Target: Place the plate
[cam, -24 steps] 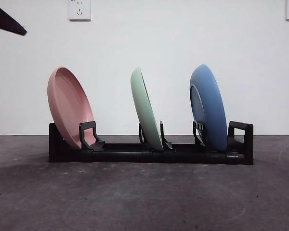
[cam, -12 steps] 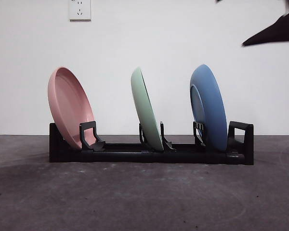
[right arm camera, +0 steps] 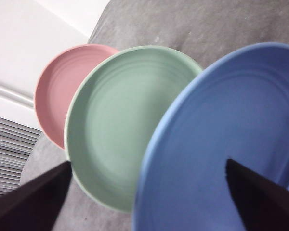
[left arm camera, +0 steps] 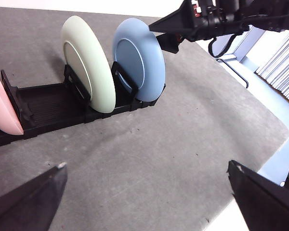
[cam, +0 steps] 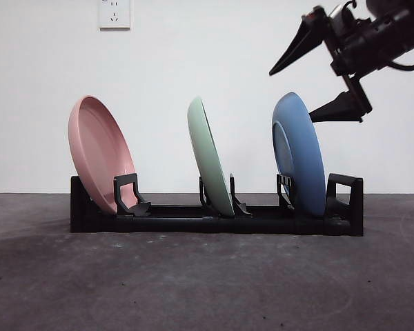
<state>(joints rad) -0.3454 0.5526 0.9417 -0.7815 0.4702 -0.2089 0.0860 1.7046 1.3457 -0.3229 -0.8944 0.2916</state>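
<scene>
Blue plate point(cam: 300, 155) stands on edge in the end slot of the black rack point(cam: 217, 222) at the 3 o'clock side of the front view, leaning slightly, with the green plate point(cam: 208, 157) in the middle slot and the pink plate point(cam: 100, 153) at the 9 o'clock end. The rack sits on the dark grey tabletop point(cam: 207, 283). The right pincer point(cam: 326, 86) reaches in from the 1 o'clock corner with its jaws spread wide, one tip above the blue plate's rim and the other just behind its top edge; whether either tip touches the plate cannot be made out. Its arm is cut off by the frame edge. In the right wrist view the blue plate is blurred and partly cropped. The left pincer point(left arm camera: 147, 185) hangs well away over bare tabletop, jaws wide and holding nothing.
</scene>
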